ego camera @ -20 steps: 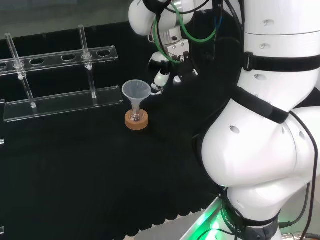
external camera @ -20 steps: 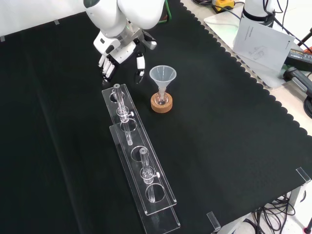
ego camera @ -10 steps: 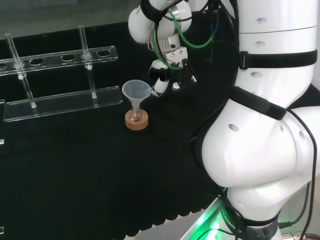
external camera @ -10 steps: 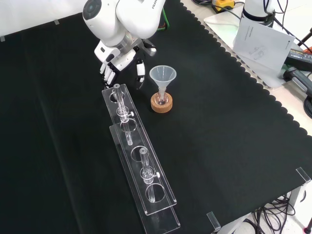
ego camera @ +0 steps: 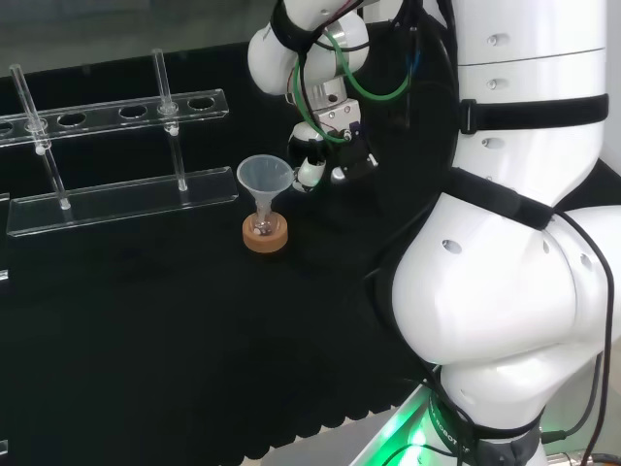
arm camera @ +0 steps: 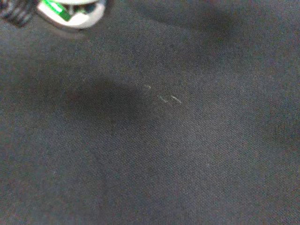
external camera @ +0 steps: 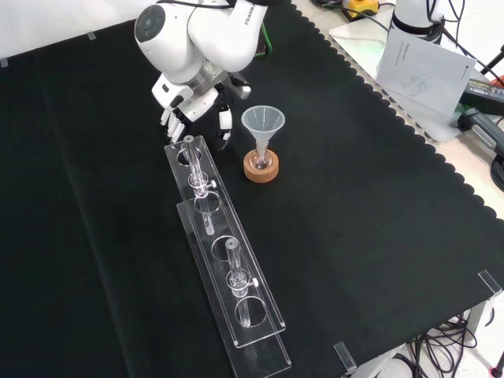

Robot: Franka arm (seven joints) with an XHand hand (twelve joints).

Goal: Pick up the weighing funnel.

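My hand [ego camera: 316, 163] hangs low over the black cloth, just right of the big funnel [ego camera: 263, 177] in the head view. In the front view the hand [external camera: 189, 98] is above and left of the funnel [external camera: 262, 120], its fingers [external camera: 172, 118] and thumb spread apart and pointing down, with nothing plainly between them. The wrist view has bare cloth close up with a few faint glints [arm camera: 161, 96] on it; I cannot tell if they belong to the weighing funnel. A blurred part of the hand [arm camera: 70, 9] sits at that picture's edge.
The funnel stands with its stem in a small flask on a cork ring [external camera: 261, 168]. A long clear rack [external camera: 228, 268] with upright tubes lies close to the fingers in the front view. Papers [external camera: 421, 67] lie beyond the cloth's scalloped edge.
The hand has come lower and nearer the big funnel, leftward in the head view, and has turned a little. The funnel and rack have stayed put.
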